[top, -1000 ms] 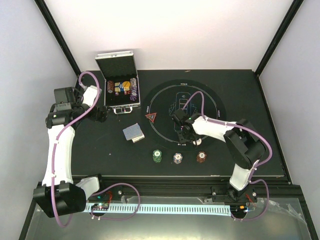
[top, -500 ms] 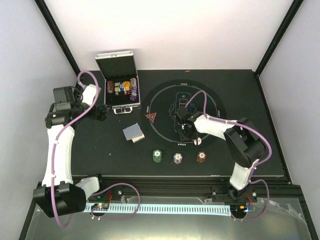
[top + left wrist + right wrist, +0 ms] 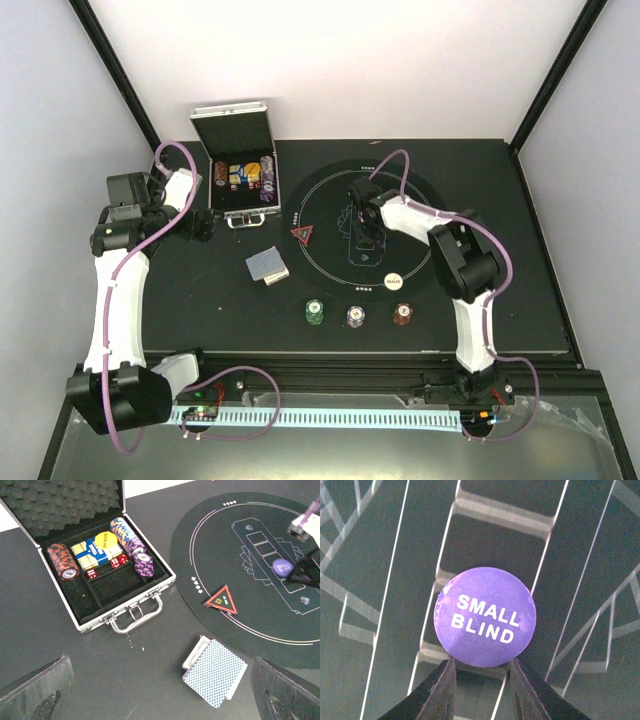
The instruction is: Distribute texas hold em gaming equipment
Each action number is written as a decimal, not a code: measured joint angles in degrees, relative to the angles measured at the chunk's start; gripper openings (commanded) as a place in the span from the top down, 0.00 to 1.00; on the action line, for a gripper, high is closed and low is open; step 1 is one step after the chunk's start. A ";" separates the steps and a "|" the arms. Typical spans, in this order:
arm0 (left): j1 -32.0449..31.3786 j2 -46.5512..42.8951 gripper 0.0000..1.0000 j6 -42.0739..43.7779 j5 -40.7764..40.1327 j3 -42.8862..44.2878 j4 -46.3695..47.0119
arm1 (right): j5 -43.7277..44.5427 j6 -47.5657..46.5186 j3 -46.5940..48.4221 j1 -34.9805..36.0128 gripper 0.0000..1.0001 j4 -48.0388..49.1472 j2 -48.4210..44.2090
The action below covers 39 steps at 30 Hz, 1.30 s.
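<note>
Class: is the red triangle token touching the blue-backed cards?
Apart. The left wrist view shows the red triangle token on the mat, the blue-backed cards off it, bare surface between.

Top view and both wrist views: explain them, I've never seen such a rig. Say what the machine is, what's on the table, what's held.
The machine is two white robot arms bolted at the table's near edge. The top view looks down from above and behind them; each other picture comes from a camera on one wrist. On the table lie an open silver case, a round mat, a deck of cards, a red triangle token, a white button and three chip stacks. The left gripper is open and empty. The right gripper holds a purple SMALL BLIND button over the mat.
</note>
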 measured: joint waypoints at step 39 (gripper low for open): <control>0.00 -1.57 0.01 -1.29 0.79 0.11 -0.37 | 0.70 0.85 -7.85 1.75 0.38 -2.62 -19.98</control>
